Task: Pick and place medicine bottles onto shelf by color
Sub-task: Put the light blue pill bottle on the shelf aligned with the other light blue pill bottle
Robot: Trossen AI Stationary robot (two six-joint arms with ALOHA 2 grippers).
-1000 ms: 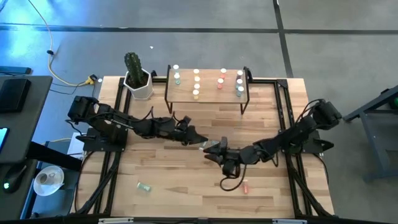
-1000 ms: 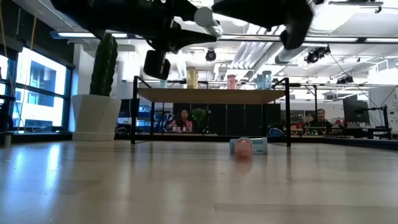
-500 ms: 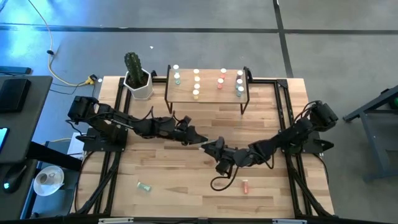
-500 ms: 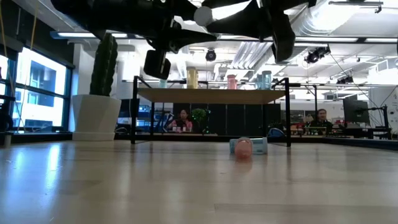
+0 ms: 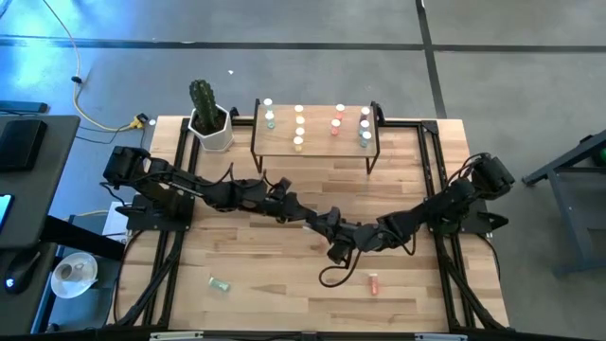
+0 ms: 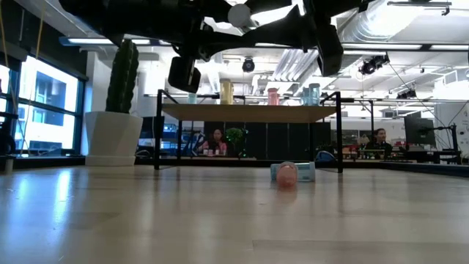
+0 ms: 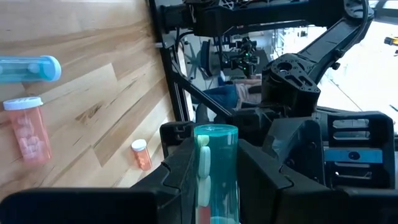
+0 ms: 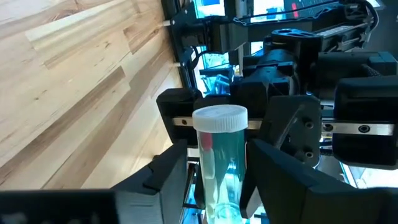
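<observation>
Now, in the high view, the right gripper has been brought in from four o'clock to meet the left gripper at the table's centre, where a gap was seen a moment ago. The shelf stands at twelve o'clock. A pink bottle is left lying at five o'clock and a green bottle at seven. In the low view, a white cap is seen between the arms, well above the tabletop. In the left wrist view, the teal bottle is clamped by the left gripper. In the right wrist view, the right fingers are set apart on either side of it, not yet pressed. A handover is judged to be under way.
</observation>
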